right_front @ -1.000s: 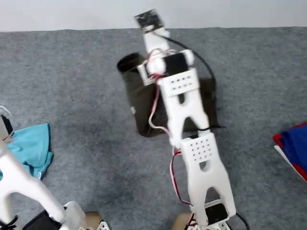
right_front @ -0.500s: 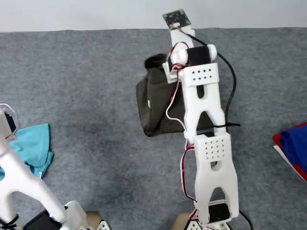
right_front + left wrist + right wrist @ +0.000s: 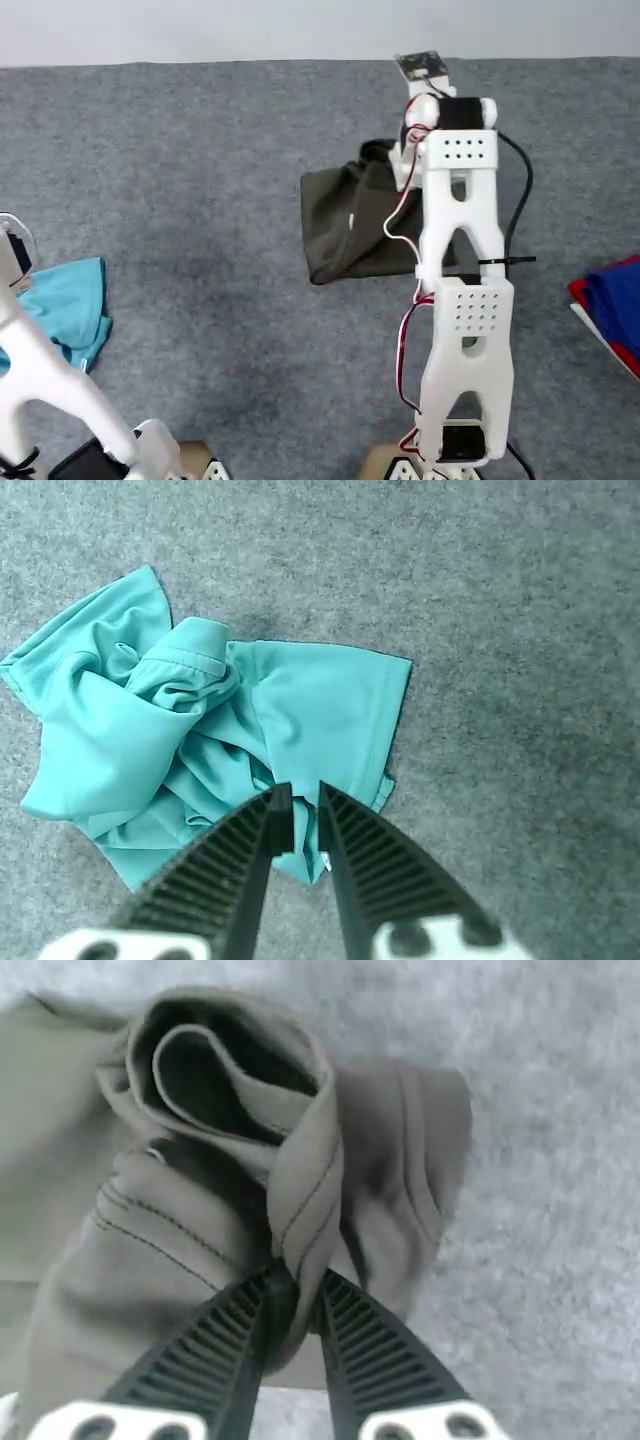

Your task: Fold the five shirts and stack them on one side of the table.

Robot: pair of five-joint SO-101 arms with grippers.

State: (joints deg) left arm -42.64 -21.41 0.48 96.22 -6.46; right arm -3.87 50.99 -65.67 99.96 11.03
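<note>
An olive shirt (image 3: 345,230) lies on the grey table near the middle, its far edge bunched and lifted. My right gripper (image 3: 296,1288) is shut on a rolled fold of this olive shirt (image 3: 200,1230). In the high view the right arm (image 3: 458,200) stretches from the near edge over the shirt's right part and hides it. A crumpled teal shirt (image 3: 65,310) lies at the left. My left gripper (image 3: 297,802) hangs above the near edge of the teal shirt (image 3: 180,720), its fingers shut with nothing between them.
Blue and red cloth (image 3: 612,305) lies at the right edge of the table. The left arm (image 3: 40,380) stands at the lower left. Bare grey carpet-like surface (image 3: 200,150) lies between the teal and olive shirts.
The right arm has swung to the right, pulling the held edge of the olive shirt with it; the shirt has shifted right. The left arm and teal shirt have stayed put.
</note>
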